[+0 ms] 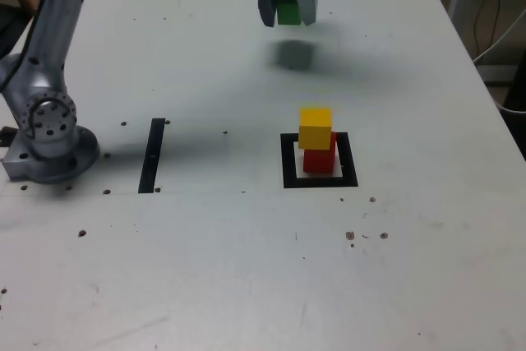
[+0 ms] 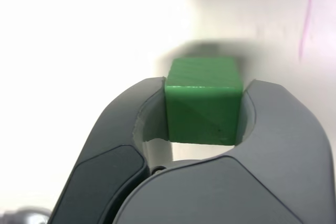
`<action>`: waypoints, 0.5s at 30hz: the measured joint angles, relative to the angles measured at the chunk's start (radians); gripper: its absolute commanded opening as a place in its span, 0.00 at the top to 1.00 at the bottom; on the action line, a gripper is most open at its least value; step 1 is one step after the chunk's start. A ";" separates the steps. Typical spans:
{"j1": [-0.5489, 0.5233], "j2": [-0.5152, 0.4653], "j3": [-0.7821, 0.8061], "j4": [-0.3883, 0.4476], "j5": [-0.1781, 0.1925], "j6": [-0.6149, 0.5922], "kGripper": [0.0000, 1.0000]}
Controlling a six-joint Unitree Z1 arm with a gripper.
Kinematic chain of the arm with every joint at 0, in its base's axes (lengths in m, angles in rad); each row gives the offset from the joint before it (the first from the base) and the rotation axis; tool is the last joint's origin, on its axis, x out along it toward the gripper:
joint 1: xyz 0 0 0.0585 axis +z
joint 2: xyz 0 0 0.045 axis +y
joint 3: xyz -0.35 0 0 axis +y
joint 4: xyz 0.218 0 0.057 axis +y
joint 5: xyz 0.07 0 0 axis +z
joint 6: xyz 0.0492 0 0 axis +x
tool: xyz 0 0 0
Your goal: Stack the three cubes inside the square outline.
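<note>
My hand (image 1: 288,12) grips green cube (image 2: 203,109) clear of desk (image 1: 197,285), likely so it travels above stack. Yellow cube (image 1: 316,127) sits on red cube (image 1: 319,162), inside square outline (image 1: 348,160); red probably serves as base, green as top.

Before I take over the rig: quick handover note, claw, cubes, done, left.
Claw: closed on the green cube, holding it above the table, shadow below it.
Red cube: inside the square outline.
Yellow cube: on top of the red one, sitting a bit off toward the exterior view's left.
Done: red and yellow stacked.
Left: carry green over and set it on yellow. I'd lower it gently, as the offset may make the stack less steady.
</note>
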 measured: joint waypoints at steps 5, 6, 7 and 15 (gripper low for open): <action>-0.153 -0.108 -0.003 0.107 0.018 -0.139 0.74; -0.184 -0.119 -0.007 0.124 0.026 -0.170 0.74; -0.216 -0.126 -0.011 0.139 0.034 -0.203 0.74; -0.479 -0.157 0.027 0.193 0.032 -0.441 0.74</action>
